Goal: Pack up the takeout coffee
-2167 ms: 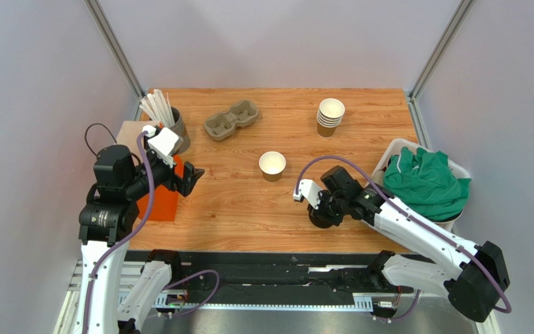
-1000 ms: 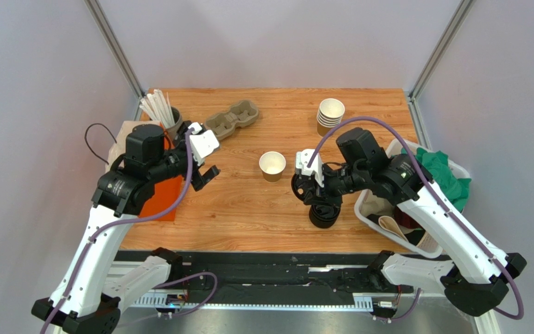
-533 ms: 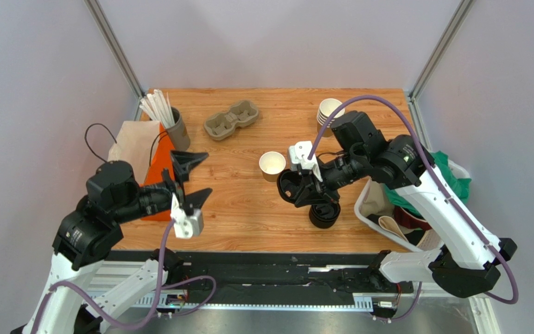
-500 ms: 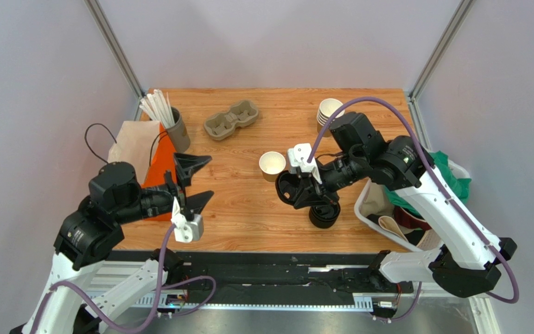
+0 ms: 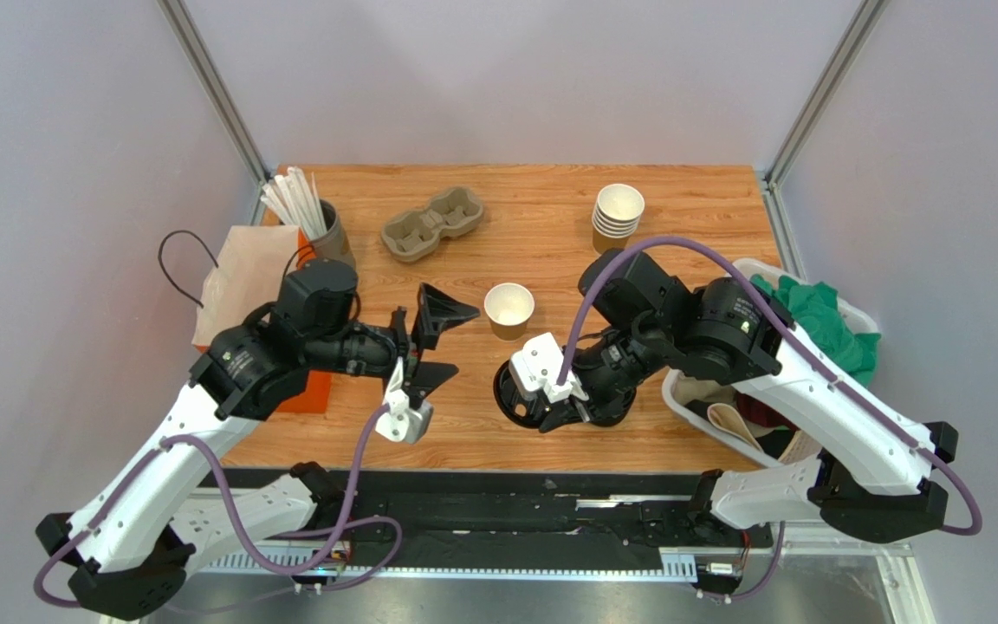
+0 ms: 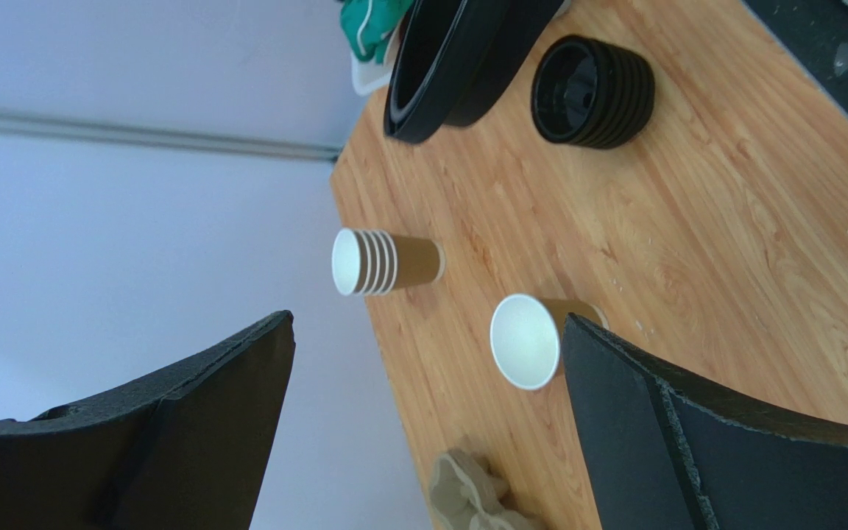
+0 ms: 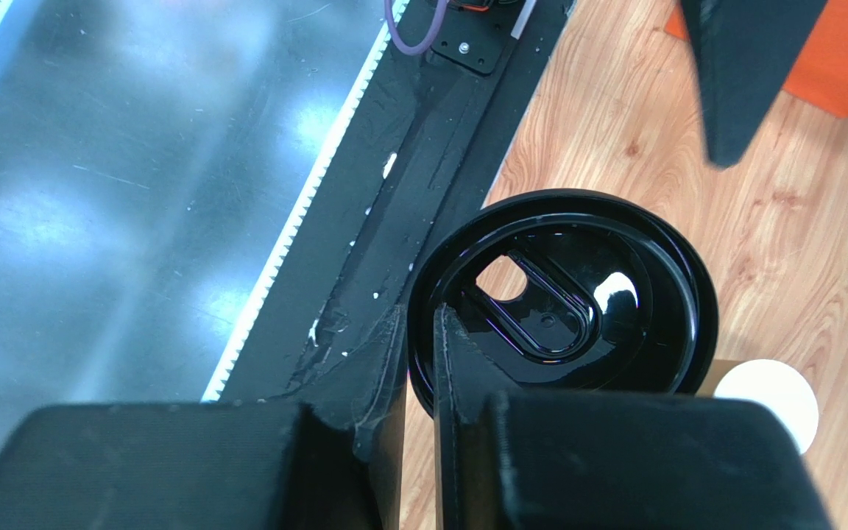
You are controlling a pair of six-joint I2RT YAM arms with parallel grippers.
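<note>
Pinching the rim of a black lid (image 7: 567, 293) between nearly closed fingers, the right claw (image 7: 417, 331) holds it tilted, its underside turned toward the wrist camera. From the top view the lid (image 5: 519, 391) seems to hang clear of the wooden table (image 5: 674, 260), though the angle makes that hard to confirm. The paper cup (image 5: 508, 310) stands upright and uncovered, its white inside showing, a little beyond the held lid and apart from it. A pile of black lids (image 6: 594, 91) sits on the table close beside the right claw.

The left claw (image 5: 446, 345) has its jaws spread wide with nothing between them. It points at the cup (image 6: 528, 340), which lies ahead of its fingertips and not touching them. Farther ahead stands a stack of lidless cups (image 6: 379, 262).
</note>
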